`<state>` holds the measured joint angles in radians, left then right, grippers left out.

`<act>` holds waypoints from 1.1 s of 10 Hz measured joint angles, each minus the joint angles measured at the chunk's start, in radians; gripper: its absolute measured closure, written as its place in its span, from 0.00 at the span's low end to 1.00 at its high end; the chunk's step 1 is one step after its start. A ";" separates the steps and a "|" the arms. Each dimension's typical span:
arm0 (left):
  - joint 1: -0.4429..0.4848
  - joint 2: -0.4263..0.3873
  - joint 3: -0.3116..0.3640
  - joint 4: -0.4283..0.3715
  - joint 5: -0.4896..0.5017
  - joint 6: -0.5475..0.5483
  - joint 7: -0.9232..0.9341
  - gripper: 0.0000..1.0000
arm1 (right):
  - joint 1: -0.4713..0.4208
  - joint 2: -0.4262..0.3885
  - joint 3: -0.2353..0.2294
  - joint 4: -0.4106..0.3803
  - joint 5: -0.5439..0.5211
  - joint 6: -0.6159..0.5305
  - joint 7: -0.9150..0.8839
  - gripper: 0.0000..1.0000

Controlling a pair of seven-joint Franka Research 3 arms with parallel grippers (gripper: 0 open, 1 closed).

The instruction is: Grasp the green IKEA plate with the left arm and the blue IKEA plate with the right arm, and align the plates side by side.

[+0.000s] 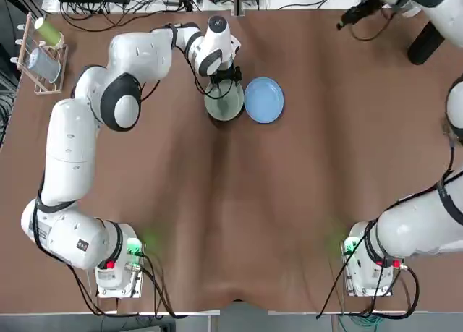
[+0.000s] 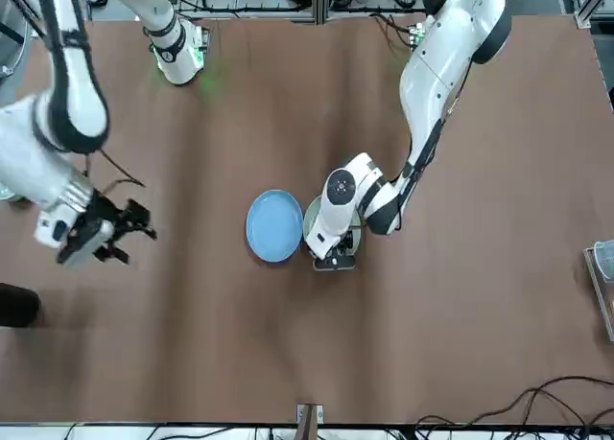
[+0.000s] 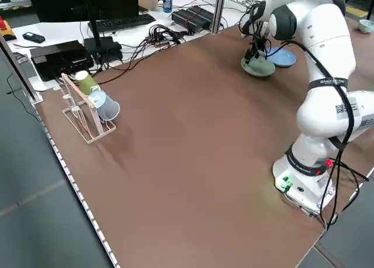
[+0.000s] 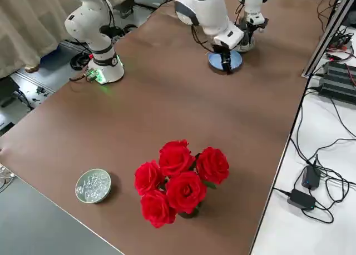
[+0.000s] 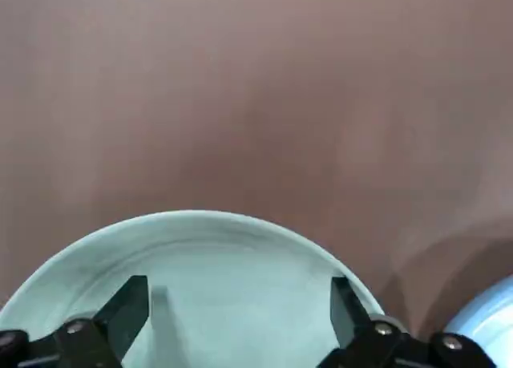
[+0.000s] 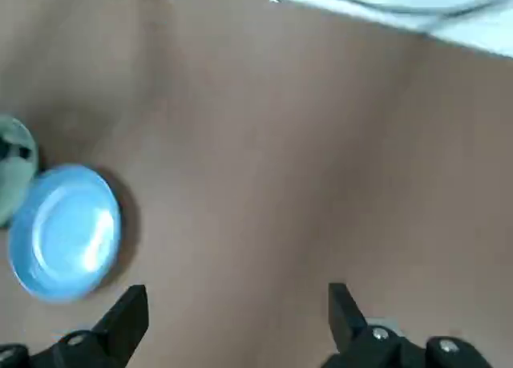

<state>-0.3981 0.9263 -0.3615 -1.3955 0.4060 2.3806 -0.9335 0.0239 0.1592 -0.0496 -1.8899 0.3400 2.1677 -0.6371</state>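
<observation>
The pale green plate lies flat at the far middle of the table, touching or nearly touching the blue plate on its right. My left gripper hangs just over the green plate's far part, open. In the left wrist view both fingertips stand wide apart over the green plate, holding nothing. My right gripper is raised at the far right, well away from the plates, open and empty. Its wrist view shows the blue plate farther off.
A wooden rack holding a green and a blue cup stands at the far left edge. Red roses and a small pale green bowl of clear pieces sit at the table's right end. Cables lie beyond the far edge.
</observation>
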 joint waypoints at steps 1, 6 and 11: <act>0.000 0.000 0.001 0.000 0.000 0.004 0.000 0.00 | -0.023 -0.015 0.000 0.070 -0.118 -0.142 0.095 0.00; 0.000 0.000 0.001 0.003 0.000 0.011 0.000 0.00 | -0.034 -0.041 0.006 0.305 -0.319 -0.435 0.400 0.00; 0.013 -0.097 0.000 0.026 0.000 -0.113 0.000 0.00 | -0.035 -0.048 -0.049 0.454 -0.321 -0.583 0.497 0.00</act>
<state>-0.3850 0.8288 -0.3612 -1.3698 0.4061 2.2673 -0.9335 -0.0112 0.1112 -0.0982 -1.4357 0.0191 1.5843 -0.1397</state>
